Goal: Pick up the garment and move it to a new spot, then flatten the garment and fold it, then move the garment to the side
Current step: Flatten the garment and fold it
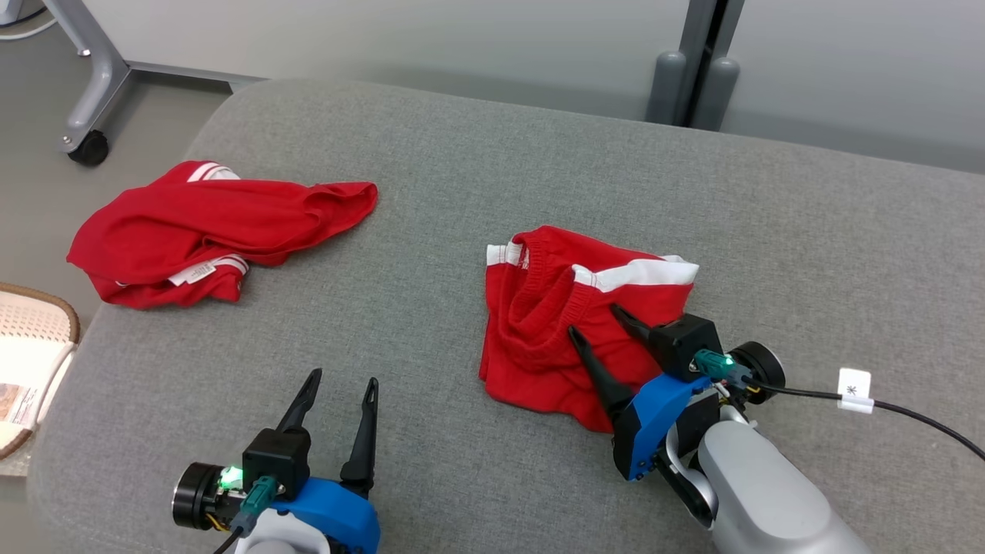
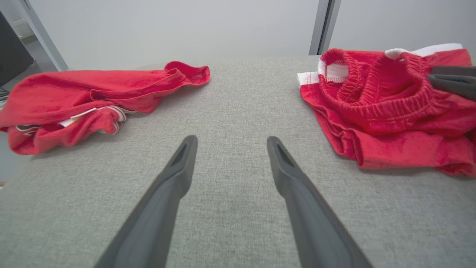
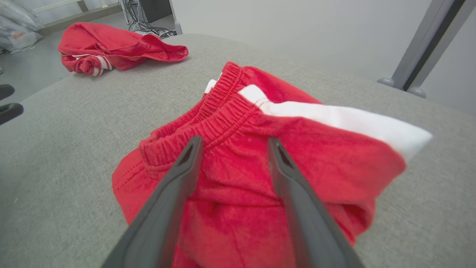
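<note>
as seen from the head, crumpled red shorts with a white stripe, lying right of middle on the grey table. right pincer over their near right part, jaws wide, both tips down on the cloth, nothing gripped between them. left pincer at the lower left, jaws wide too, over bare table, well apart from the shorts. second red garment bunched at the far left edge of the table, well apart from the shorts. black cable with a white tag trailing off the right arm.

from the left wrist, two dark fingers spread wide above bare grey cloth, holding nothing. second red garment at far left, shorts at far right with the elastic waistband turned up and open; tips of the right pincer lying against their right side.

from the right wrist, fingers spread just below the gathered waistband, red cloth beneath and between them, not pinched. white stripe off to the right, folded over the top. second red garment far off at upper left.
</note>
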{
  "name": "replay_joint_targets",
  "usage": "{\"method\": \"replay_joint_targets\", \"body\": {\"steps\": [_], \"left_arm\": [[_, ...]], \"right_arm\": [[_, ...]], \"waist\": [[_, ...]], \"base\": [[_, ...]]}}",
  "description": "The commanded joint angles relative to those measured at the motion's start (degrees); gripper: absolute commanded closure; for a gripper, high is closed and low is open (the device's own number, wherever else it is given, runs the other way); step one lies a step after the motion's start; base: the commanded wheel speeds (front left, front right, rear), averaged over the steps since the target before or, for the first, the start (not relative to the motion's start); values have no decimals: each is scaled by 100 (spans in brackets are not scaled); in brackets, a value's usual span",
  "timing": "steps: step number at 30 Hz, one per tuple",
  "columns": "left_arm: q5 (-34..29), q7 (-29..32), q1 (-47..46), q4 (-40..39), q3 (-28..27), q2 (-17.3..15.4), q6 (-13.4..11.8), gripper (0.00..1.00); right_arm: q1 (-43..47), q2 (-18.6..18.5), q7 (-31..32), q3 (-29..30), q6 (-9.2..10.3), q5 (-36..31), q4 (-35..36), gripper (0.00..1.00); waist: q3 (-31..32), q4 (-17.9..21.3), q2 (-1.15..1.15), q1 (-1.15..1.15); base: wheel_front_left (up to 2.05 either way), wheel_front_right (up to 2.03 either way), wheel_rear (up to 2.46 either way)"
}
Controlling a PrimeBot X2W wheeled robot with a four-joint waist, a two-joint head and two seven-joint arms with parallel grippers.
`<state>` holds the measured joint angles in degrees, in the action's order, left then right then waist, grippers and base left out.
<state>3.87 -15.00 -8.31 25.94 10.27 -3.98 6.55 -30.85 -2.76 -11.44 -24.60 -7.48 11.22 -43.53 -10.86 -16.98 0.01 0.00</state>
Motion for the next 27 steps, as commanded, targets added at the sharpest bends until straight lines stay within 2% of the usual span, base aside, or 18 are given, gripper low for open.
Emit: {"method": "replay_joint_targets", "body": {"steps": [1, 2, 10, 17, 27], "left_arm": [[-25, -27, -39, 11, 8, -4, 21, 0], [-20, -26, -40, 19, -3, -1, 25, 0], [-10, -26, -120, 70, -34, 19, 56, 0], [28, -26, -109, 103, -69, 35, 54, 0], [-51, -27, -73, -26, -194, 21, 29, 0]], "right_arm": [[-87, -24, 42, 3, -3, -82, -20, 84], [-93, -24, 98, 18, -3, -117, -30, 100], [-168, -25, 308, 222, -3, -387, 24, 100], [-269, -25, -63, 409, -3, -408, 268, 100], [-83, -23, -362, 533, -3, -196, 750, 100]], "waist": [[-18, -20, -1, 0], [-27, -30, -1, 0], [-100, -86, -1, 0], [-111, -95, -1, 0], [92, 321, -1, 0]], "base": [[0, 0, 0], [0, 0, 0], [0, 0, 0], [0, 0, 0], [0, 0, 0]]}}
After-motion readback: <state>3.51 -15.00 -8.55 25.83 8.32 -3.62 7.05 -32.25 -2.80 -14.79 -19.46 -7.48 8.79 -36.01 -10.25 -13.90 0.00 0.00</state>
